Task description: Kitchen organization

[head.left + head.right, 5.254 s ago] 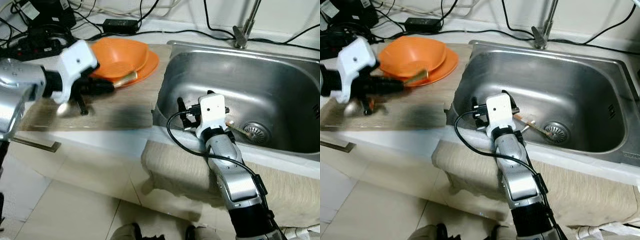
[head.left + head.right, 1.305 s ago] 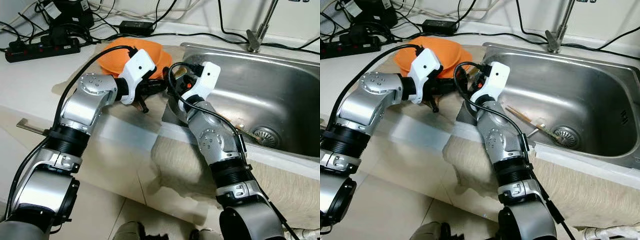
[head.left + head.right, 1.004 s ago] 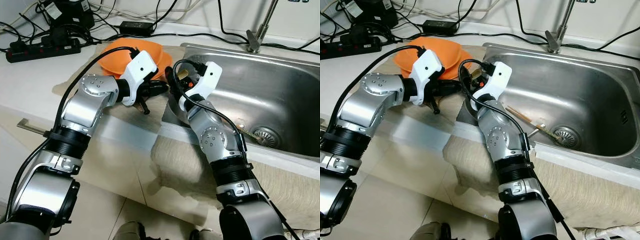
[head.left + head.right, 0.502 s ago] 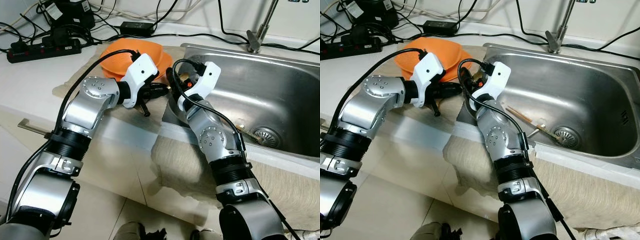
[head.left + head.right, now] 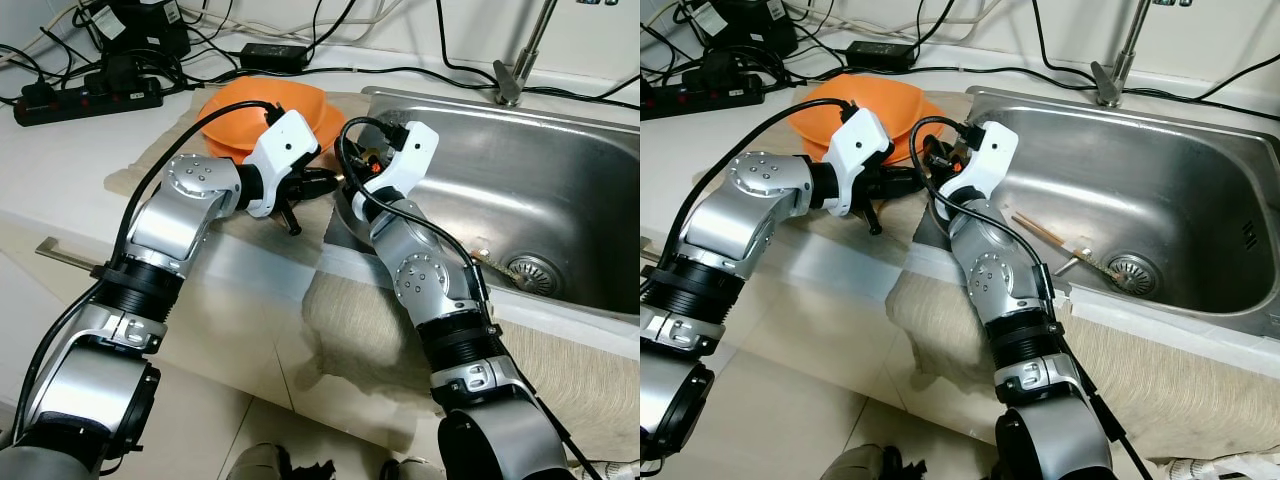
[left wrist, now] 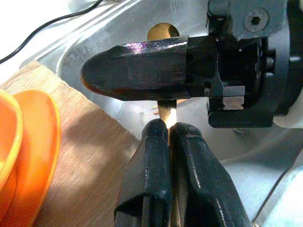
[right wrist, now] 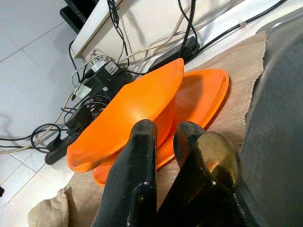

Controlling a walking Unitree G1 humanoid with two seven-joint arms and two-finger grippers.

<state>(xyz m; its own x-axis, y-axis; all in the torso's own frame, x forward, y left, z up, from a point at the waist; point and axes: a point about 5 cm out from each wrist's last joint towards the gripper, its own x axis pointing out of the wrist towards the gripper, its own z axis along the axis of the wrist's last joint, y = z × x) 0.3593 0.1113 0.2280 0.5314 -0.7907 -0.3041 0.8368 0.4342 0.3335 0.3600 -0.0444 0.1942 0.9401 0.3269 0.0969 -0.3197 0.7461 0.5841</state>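
At the sink's (image 5: 560, 130) left edge, both claws meet at one spoon (image 6: 166, 113): left claw (image 6: 169, 142) closed on its handle, right claw (image 7: 163, 142) open by its bowl; a handover seems underway, and next the right claw must take hold

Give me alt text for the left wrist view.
The left gripper is shut on a thin golden utensil handle, meeting the right gripper above the sink edge. An orange plate sits on a woven mat alongside.

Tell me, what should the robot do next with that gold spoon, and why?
Probably settle the right gripper onto the spoon for a handover: the left gripper pinches its handle, and its bowl lies against the right gripper, at the sink edge.
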